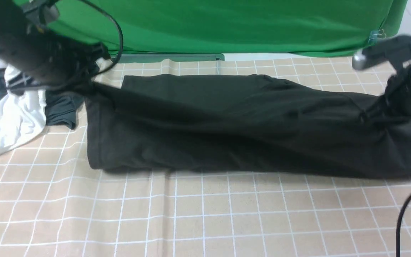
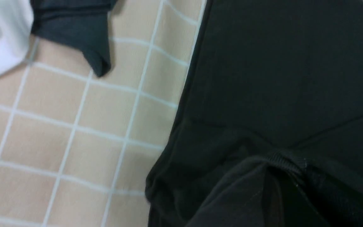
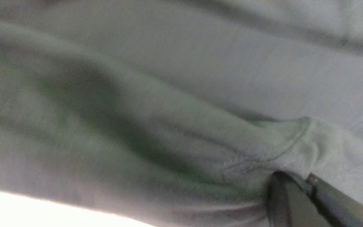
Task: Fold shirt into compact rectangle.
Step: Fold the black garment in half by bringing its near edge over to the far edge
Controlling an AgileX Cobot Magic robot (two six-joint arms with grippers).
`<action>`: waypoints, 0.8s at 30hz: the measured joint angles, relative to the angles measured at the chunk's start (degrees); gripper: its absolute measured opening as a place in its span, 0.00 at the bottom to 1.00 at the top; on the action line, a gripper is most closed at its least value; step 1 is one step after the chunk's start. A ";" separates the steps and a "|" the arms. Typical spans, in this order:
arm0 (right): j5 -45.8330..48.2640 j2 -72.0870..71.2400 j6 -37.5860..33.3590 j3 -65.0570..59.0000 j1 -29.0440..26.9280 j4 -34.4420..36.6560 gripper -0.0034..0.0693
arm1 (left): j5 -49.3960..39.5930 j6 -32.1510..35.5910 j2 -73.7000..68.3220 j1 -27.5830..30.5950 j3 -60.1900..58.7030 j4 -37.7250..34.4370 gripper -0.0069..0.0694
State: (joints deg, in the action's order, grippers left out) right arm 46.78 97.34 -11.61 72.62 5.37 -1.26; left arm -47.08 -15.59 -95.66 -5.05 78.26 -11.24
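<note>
The black shirt [image 1: 227, 125] lies as a long folded band across the checked tablecloth, its print hidden. My left gripper [image 1: 86, 87] is shut on the shirt's far left corner and holds it lifted off the table. In the left wrist view the shirt [image 2: 279, 78] fills the right side, and a ribbed edge bunches at the left gripper [image 2: 290, 168], whose dark fingers barely stand out from the cloth. My right gripper [image 1: 371, 112] is shut on the shirt's right end, pulling a ridge of fabric up. In the right wrist view the shirt [image 3: 169, 94] looks washed-out grey, with a hem fold pinched in the right gripper [image 3: 295, 178].
A pile of white, blue and dark grey clothes [image 1: 13, 110] lies at the table's left edge, close to the left arm. The dark grey garment [image 2: 80, 34] lies near the shirt's edge. A green backdrop [image 1: 227, 25] closes the back. A black cable [image 1: 405, 214] hangs at the front right.
</note>
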 joint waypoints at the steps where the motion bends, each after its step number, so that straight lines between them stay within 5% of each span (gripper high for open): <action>1: 0.53 2.70 0.00 3.72 -0.61 0.00 0.11 | 0.00 1.20 -3.04 0.55 3.09 -1.81 0.12; 13: 6.68 21.49 -0.61 30.92 -3.32 0.54 0.11 | -3.32 2.01 -22.05 3.84 25.59 -6.11 0.12; 24: 2.02 31.53 -0.61 38.41 -3.32 0.65 0.12 | 0.75 -0.10 -31.40 4.10 32.29 -6.36 0.12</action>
State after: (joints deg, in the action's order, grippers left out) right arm 48.80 128.87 -12.22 111.03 2.05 -0.60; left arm -46.33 -15.70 -127.06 -0.95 110.55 -17.60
